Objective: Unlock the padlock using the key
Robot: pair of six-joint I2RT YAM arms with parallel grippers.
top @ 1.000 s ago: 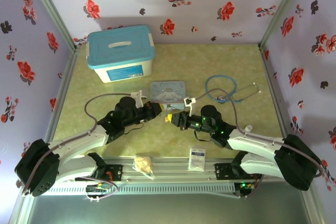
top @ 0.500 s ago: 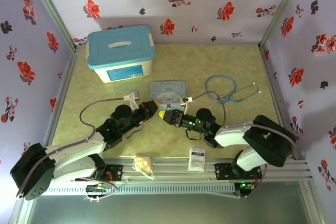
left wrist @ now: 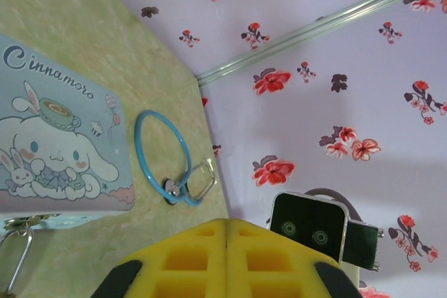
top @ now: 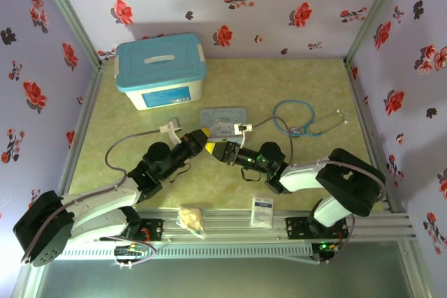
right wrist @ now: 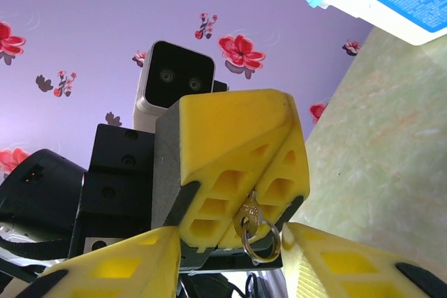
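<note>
While the tin (left wrist: 63, 151) reads "Cinnamoro", left gripper (right wrist: 260, 183) is clamped on a ringed clasp (right wrist: 255, 232); right gripper (top: 212, 148), since advanced leftward, gapes empty.

Both arms are raised and meet just in front of the blue tin (top: 222, 118). The left pincer (top: 199, 136) squeezes the key (right wrist: 249, 212). The right pincer (top: 211, 148) has its fingers apart.

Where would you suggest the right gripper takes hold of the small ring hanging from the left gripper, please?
Take the small ring by its free lower half: the gold clasp above it is pinched in the left gripper's shut fingers. Come straight on, as the open right gripper faces it, one finger each side. The ring hangs off-centre, so probably centre first.
</note>
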